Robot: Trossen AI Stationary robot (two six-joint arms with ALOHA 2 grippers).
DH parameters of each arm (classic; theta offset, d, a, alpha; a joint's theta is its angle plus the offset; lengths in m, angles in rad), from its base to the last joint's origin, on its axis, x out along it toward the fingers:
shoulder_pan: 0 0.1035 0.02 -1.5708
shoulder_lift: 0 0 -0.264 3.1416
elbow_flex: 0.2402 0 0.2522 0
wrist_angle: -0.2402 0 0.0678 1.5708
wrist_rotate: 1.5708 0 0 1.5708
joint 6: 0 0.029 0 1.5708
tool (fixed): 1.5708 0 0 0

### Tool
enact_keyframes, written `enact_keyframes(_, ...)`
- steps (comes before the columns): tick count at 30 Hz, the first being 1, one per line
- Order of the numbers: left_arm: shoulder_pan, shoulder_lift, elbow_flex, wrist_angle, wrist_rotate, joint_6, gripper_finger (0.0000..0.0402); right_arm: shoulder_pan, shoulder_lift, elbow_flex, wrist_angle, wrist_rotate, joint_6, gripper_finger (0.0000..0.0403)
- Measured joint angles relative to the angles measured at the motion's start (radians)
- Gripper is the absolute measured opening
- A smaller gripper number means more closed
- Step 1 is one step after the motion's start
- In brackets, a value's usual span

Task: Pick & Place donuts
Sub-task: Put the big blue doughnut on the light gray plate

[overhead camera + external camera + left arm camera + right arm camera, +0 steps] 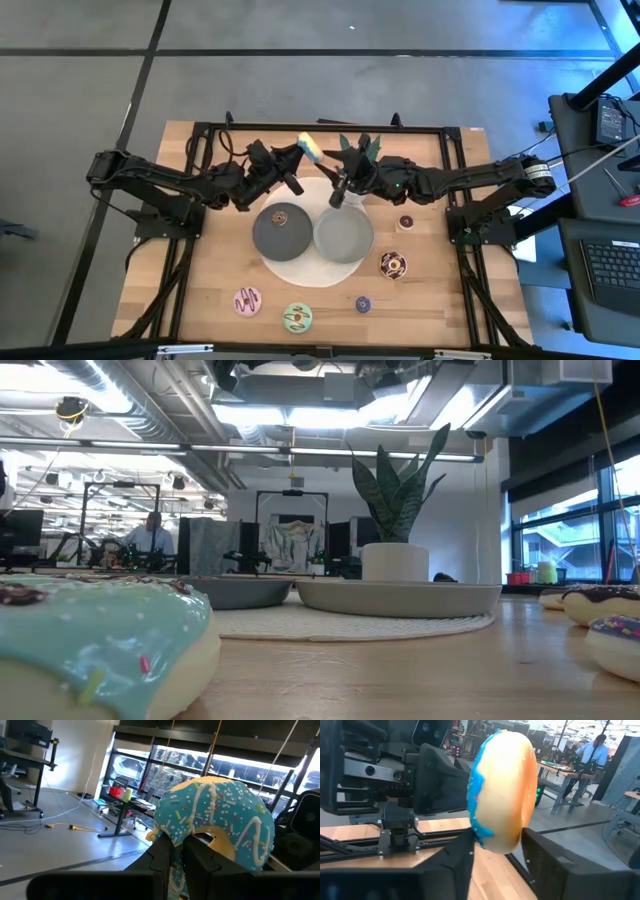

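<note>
A blue-iced, white-drizzled, sprinkled donut (pixel 308 147) is held in the air over the table's far part. My left gripper (pixel 295 158) is shut on it. It fills the left wrist view (pixel 215 820) and shows edge-on in the right wrist view (pixel 502 795). My right gripper (pixel 500 855) is open, with one finger on each side of that donut's lower edge. Other donuts lie on the wood: pink (pixel 247 300), green (pixel 297 317), small purple (pixel 363 304), brown (pixel 392 264) and mini brown (pixel 406 222). A mini brown donut (pixel 281 216) lies in the dark dish. My left gripper pinches the blue donut's ring at its lower side (pixel 177 845). One finger (pixel 161 855) is at the outer edge and the other (pixel 202 860) is by the hole. The donut is lifted clear and stands on edge above the fingers. Whether my right gripper touches it, I cannot tell.
A dark grey dish (pixel 262 235) and a lighter grey dish (pixel 343 240) sit side by side on a round white mat (pixel 300 268) at mid-table. A potted plant (pixel 360 145) stands at the far edge, beside the right arm. Bare wood lies at the near left and near right.
</note>
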Motion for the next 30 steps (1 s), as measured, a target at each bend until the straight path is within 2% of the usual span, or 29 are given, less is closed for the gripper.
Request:
enact_keyframes(9, 0.000, 0.000, 0.000, -0.005, -0.004, 0.001, 0.0045, 0.001, 0.000, 0.000, 0.000, -0.024, 0.001, 0.0060)
enact_keyframes(16, -0.013, -0.001, 0.000, -0.029, -0.013, 0.046, 0.0062, 0.001, 0.000, 0.000, -0.003, -0.027, -0.002, 0.0031)
enact_keyframes(20, -0.031, -0.011, 0.000, -0.036, -0.031, 0.085, 0.0099, 0.002, 0.000, 0.000, -0.003, -0.026, -0.002, 0.0031)
enact_keyframes(22, -0.045, -0.026, 0.000, -0.060, -0.066, 0.095, 0.0124, 0.002, -0.005, -0.001, -0.005, 0.006, 0.000, 0.0033)
enact_keyframes(26, -0.082, -0.086, 0.000, -0.185, -0.156, 0.089, 0.0173, 0.001, -0.039, -0.001, -0.049, 0.077, 0.001, 0.0030)
enact_keyframes(30, -0.122, -0.156, 0.000, -0.340, -0.161, 0.033, 0.0214, 0.001, -0.092, -0.001, -0.146, 0.097, 0.043, 0.0024)
